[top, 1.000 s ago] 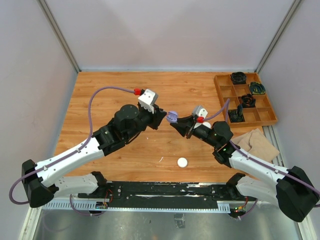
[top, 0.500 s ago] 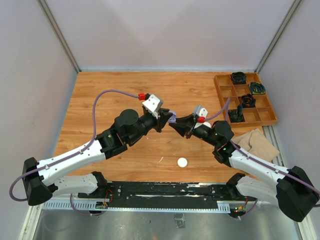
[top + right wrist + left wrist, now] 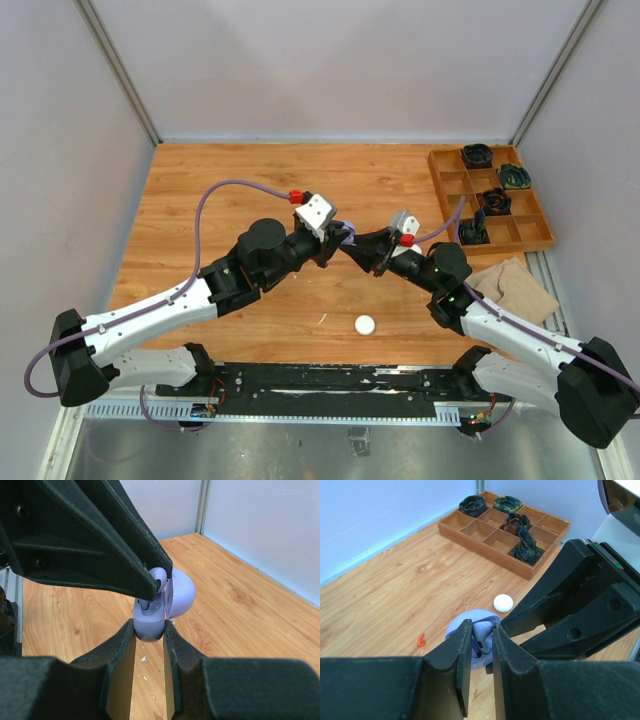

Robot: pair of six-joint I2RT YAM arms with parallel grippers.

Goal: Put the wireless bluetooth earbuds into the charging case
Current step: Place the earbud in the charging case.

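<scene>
My right gripper [image 3: 149,630] is shut on the base of a lilac charging case [image 3: 150,620], held above the table with its lid [image 3: 181,596] open. My left gripper [image 3: 481,627] is shut on a pale purple earbud [image 3: 483,631] and holds it at the mouth of the case [image 3: 456,629]. In the right wrist view the earbud [image 3: 158,576] shows at the tips of the left fingers [image 3: 125,575], touching the case's opening. In the top view both grippers meet at mid-table, left [image 3: 333,240] and right [image 3: 357,247]. An orange-red earbud [image 3: 421,640] lies on the table.
A white round puck [image 3: 365,324] lies on the table near the front, and another shows in the left wrist view [image 3: 503,603]. A wooden compartment tray [image 3: 455,185] with dark coiled items stands at the back right. A tan cloth [image 3: 512,285] lies right of the right arm.
My left arm has moved right and brought the pale purple earbud up to the case in my right gripper. The right gripper has stayed almost still.
</scene>
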